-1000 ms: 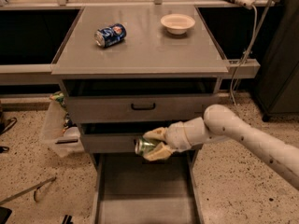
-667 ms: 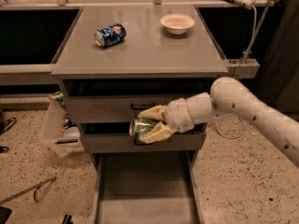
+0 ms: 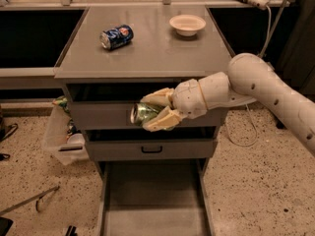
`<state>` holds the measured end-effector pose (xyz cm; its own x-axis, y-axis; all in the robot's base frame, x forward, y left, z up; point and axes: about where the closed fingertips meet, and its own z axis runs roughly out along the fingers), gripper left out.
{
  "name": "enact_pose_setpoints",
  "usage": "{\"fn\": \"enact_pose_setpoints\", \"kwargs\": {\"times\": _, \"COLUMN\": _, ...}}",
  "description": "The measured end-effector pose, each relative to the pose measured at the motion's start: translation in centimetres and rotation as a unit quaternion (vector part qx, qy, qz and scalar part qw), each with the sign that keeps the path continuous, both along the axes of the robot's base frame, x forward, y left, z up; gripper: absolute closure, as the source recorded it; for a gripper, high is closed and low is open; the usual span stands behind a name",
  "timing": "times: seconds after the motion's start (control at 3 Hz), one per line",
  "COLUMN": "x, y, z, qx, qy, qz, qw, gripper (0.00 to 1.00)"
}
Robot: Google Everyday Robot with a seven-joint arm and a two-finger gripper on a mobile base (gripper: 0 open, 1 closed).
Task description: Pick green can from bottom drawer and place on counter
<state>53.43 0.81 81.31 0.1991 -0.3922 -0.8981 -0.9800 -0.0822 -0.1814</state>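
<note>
Clamping the small shiny green metal can [image 3: 139, 113] between the two fingers of the cream parallel-jaw gripper [image 3: 146, 113] and holding it sideways, with a silver end facing left. Hovering just under the front edge of the flat grey counter [image 3: 152, 58], in front of the top drawer face and not yet above the counter.

Riding higher than a second ago, having climbed from the level of the middle drawer with the black handle [image 3: 151, 149] to right below the counter, and shifting a little leftward. Reaching in from the counter's right side with the pale jointed arm [image 3: 266, 90], now raised along with the can.

Leaving the deep grey bottom drawer [image 3: 155, 195] pulled open well below the counter. Leaving the blue drink can [image 3: 116, 37] lying on its side at the counter's rear left and the round white bowl [image 3: 187, 24] at its rear right, both where they were.
</note>
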Motion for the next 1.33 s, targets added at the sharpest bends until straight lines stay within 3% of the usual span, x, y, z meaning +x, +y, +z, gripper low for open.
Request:
{"fn": "enact_pose_setpoints", "kwargs": {"times": 0.67, "x": 3.7, "y": 0.5, "z": 4.7, "qx": -0.047, "qy": -0.049, "qz": 0.013, "qw": 0.9976, "gripper": 1.00}}
{"fn": "enact_pose_setpoints", "kwargs": {"times": 1.0, "x": 7.5, "y": 1.9, "z": 8.1, "qx": -0.070, "qy": -0.080, "qz": 0.022, "qw": 0.9941, "gripper": 1.00}}
{"fn": "enact_pose_setpoints", "kwargs": {"times": 1.33, "x": 12.3, "y": 2.1, "z": 12.3, "qx": -0.060, "qy": -0.128, "qz": 0.001, "qw": 0.9900, "gripper": 1.00}}
